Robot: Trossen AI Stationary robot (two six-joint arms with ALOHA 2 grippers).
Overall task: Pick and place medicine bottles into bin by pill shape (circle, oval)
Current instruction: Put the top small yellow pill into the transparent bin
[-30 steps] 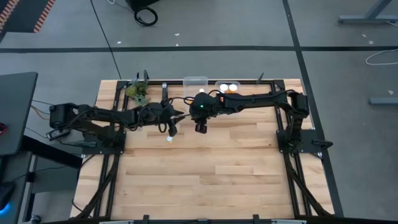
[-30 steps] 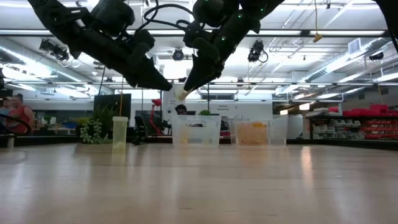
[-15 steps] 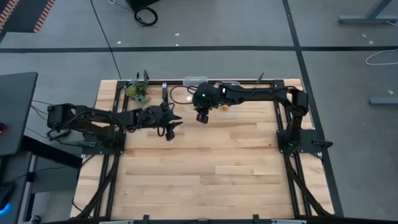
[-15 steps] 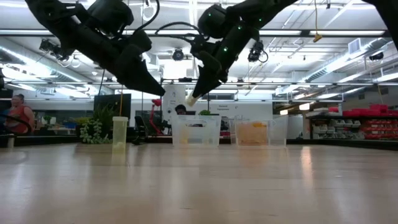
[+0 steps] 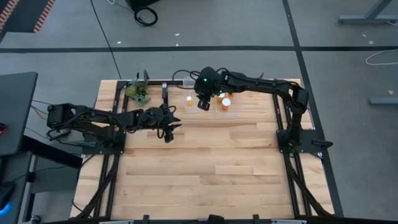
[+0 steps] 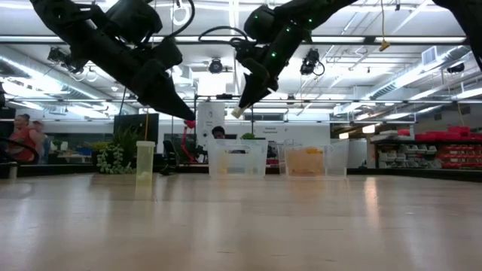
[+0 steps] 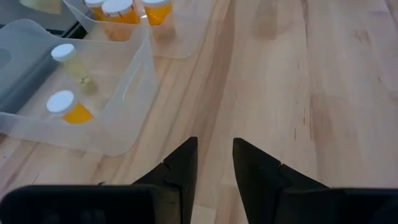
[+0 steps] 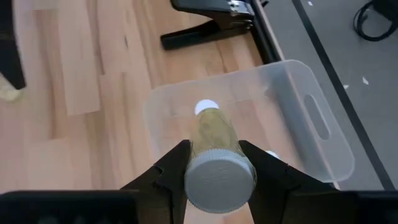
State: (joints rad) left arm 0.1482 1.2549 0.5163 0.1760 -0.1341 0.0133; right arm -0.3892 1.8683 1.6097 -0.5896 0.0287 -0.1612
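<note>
My right gripper hangs over the clear left bin at the table's far edge, shut on a pale amber medicine bottle with a white cap. Its lower end sticks out below the fingers in the low view. Two more bottles lie in that bin. The right-hand bin holds orange bottles. My left gripper is open and empty over mid-table, left of the bins, its fingers parted in its wrist view. My right gripper pinches the bottle between its two fingers at the top of its body, just beyond the cap. The cap faces the wrist and the body points away past the fingertips. The fingers slant down toward the left. The bottle is lifted clear above the bin.
A green plant sprig and a pale upright cylinder stand at the far left. Both bins sit side by side at the far edge. Bare wood lies toward the near edge. A person shows far off in the room.
My right gripper has carried the bottle from mid-table toward the far edge and now hangs over the left bin, still shut on it. The bottle has stayed clear of the table.
</note>
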